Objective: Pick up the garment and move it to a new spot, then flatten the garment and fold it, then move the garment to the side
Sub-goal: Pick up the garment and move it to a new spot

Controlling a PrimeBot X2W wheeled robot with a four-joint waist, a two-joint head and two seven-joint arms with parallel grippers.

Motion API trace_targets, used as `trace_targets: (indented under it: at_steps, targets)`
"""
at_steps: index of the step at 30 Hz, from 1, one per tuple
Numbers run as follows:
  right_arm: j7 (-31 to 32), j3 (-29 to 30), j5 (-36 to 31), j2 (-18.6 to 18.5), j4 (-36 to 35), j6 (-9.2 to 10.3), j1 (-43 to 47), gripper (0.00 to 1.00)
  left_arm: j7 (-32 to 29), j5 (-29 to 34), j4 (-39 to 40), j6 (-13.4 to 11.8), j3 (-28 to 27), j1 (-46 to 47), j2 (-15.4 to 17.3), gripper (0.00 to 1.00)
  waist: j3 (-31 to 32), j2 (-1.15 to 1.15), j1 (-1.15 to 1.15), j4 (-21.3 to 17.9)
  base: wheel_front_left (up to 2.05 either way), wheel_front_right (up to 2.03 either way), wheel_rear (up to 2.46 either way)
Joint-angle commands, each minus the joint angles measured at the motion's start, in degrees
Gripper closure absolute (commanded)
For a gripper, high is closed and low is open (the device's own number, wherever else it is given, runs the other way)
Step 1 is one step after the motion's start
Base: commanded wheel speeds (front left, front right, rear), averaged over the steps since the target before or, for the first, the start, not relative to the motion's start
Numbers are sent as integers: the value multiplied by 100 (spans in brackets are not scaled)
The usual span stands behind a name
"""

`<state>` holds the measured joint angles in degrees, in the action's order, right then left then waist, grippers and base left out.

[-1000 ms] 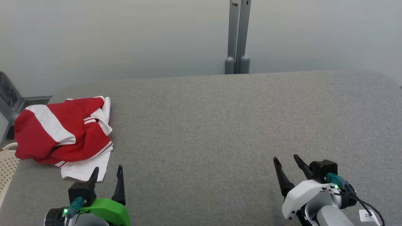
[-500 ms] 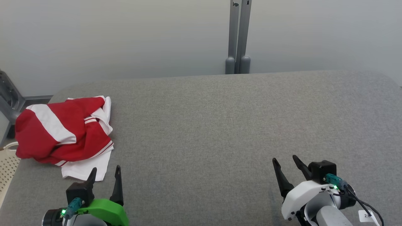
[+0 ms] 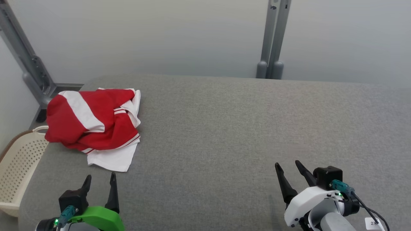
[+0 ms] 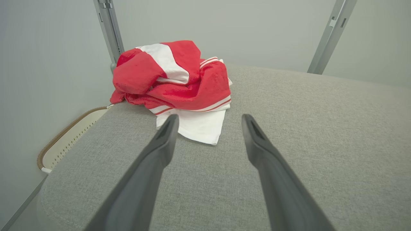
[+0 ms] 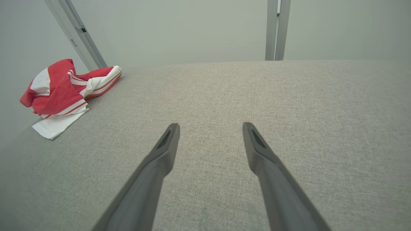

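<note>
The red-and-white garment [image 3: 93,123] lies crumpled at the left of the head view, on the grey desk [image 3: 231,128] near its far left corner. Just below it, clear of the cloth, the left fingers [image 3: 112,192] stand released and empty. At lower right, well apart, the right fingers [image 3: 283,184] are spread too, holding nothing. A cream perforated basket [image 3: 19,163] sits beside the desk at the left edge.

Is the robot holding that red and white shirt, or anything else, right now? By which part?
Nothing is held. The left hand and right hand are both open and empty; the shirt lies crumpled on the grey table, untouched.
</note>
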<state>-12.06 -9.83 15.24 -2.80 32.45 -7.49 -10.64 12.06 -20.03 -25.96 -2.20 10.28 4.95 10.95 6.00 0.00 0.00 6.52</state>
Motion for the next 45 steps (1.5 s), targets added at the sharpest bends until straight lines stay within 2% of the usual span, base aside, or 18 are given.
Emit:
trace_targets:
  at_steps: [1, 6, 13, 24, 36, 40, 45]
  targets:
    - [-38, -40, 56, -15, -3, 0, 68, 0, -25, -1, 45, -19, -20, -69, 79, 0, 30, 0, 0, 377, 0, 0, 0]
    - [-86, -137, 192, -15, 33, 0, 71, 0, -84, -15, 72, 3, -23, -91, 195, 0, 34, 0, 0, 758, 0, 0, 0]
    - [-188, -325, 393, -17, 135, 0, -11, 0, -278, -16, 401, -125, -32, -274, 325, 0, 15, 0, 0, 1262, 0, 0, 0]
    - [-281, -513, 529, -20, 293, 0, -89, 0, -537, -31, 843, -243, 6, -496, 432, 0, -25, 0, 0, 1724, 0, 0, 0]
    - [-313, -598, 500, -19, 389, 0, -169, 0, -573, -101, 887, -254, 29, -326, 476, 0, -48, 0, 0, 1804, 0, 0, 0]
    - [-318, -617, 507, -19, 407, 0, -217, 0, -702, -234, 824, -117, 57, -104, 425, 0, -66, 0, 0, 1741, 0, 0, 0]
    - [-281, -683, 396, -17, 346, 0, -257, 0, -1148, -468, 410, 160, 88, 683, 433, 0, -231, 0, 0, 1536, 0, 0, 0]
